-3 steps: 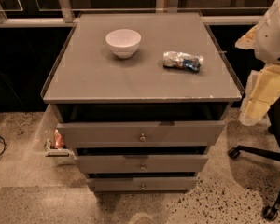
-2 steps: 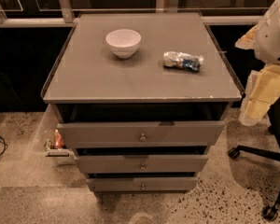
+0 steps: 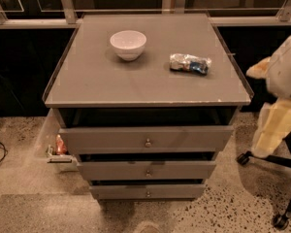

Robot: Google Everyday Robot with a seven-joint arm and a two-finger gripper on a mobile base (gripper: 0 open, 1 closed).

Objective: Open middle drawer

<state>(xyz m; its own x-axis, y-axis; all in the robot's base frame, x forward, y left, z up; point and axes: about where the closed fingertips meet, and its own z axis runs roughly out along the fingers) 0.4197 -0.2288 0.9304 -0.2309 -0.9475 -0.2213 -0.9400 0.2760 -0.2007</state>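
At the far left, a translucent bin (image 3: 52,147) is seen on the floor against the cabinet. On the grey bench (image 3: 87,89), a white bowl (image 3: 128,43) is set toward the back left. Below the bench top, the middle drawer (image 3: 111,171) is found between the wider front above and the narrower front below, its round knob (image 3: 148,173) centred. A crumpled packet (image 3: 189,63) is laid right of the bowl. The pincer (image 3: 274,130) is held at the right edge, beside the cabinet and apart from every drawer. It is fully opened.
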